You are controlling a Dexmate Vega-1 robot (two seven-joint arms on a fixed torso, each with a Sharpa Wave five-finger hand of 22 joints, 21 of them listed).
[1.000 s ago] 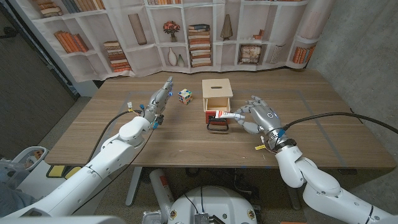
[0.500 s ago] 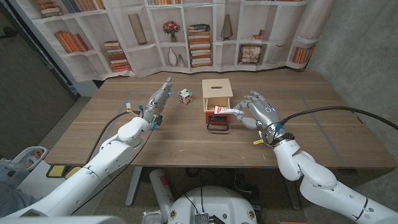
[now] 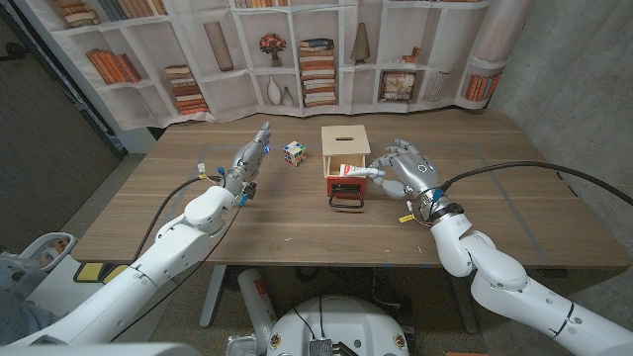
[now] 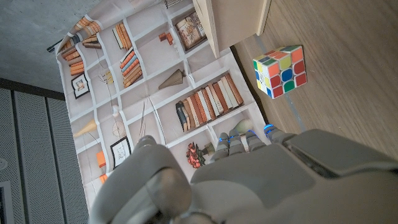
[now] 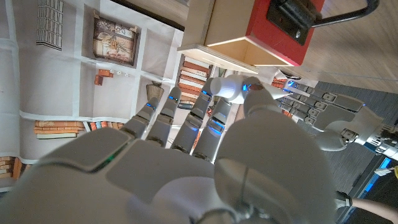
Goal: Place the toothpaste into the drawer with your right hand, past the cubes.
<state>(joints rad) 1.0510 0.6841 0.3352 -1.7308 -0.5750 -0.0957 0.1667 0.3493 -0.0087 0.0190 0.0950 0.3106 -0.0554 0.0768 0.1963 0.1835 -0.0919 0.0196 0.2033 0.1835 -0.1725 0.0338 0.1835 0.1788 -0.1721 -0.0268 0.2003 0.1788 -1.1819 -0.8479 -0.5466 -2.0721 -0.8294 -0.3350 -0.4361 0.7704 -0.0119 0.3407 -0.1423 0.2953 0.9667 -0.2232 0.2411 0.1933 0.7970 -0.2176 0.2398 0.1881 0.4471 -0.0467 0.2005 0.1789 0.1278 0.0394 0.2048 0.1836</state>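
Holding toothpaste (image 3: 350, 171) in right hand (image 3: 407, 171), fingers closed on tube's near end; tube lies level, far end over open red drawer (image 3: 345, 188) of wooden box (image 3: 345, 144). Step in hand, I judge: delivery into drawer, release not yet made. Next move calls for lowering tube between drawer walls, then opening fingers and drawing clear of black handle (image 3: 345, 205). Left hand (image 3: 252, 158) extended above table (image 3: 297, 222), fingers straight, holding nothing, near cube (image 3: 294, 152).

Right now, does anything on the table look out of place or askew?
Nothing damaged or spilled. The toothpaste lies across the open red drawer, one end pinched by the right hand. The puzzle cube sits tidy beside the box.
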